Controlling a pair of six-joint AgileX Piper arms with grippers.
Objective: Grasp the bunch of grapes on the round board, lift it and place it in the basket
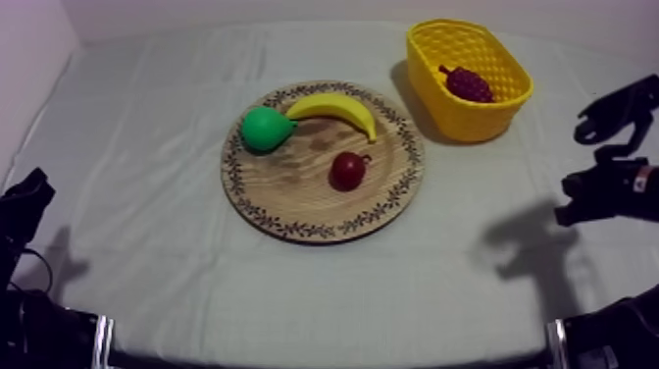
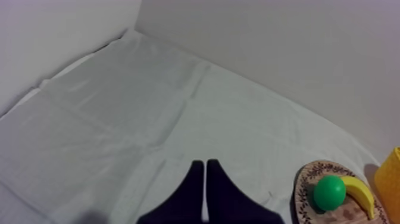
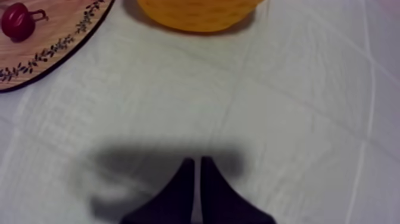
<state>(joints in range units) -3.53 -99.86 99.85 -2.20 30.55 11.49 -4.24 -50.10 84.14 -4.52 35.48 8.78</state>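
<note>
The dark purple bunch of grapes (image 1: 469,84) lies inside the yellow basket (image 1: 478,120) at the back right of the table. On the round wooden board (image 1: 294,191) in the middle rest a green pear (image 1: 265,128), a banana (image 1: 334,108) and a small red fruit (image 1: 347,170). My right gripper (image 3: 195,162) hovers shut and empty over bare cloth in front of the basket (image 3: 196,13), well to the right of the board and the small red fruit (image 3: 18,21). My left gripper (image 2: 205,165) is shut on nothing, low at the table's left side.
From the left wrist, the board (image 2: 309,184) with the pear (image 2: 329,192) and banana (image 2: 359,196) lies at the lower right, with the basket's edge (image 2: 391,179) beyond. Walls close the table's back and left. My right arm (image 1: 608,186) casts a shadow on the cloth.
</note>
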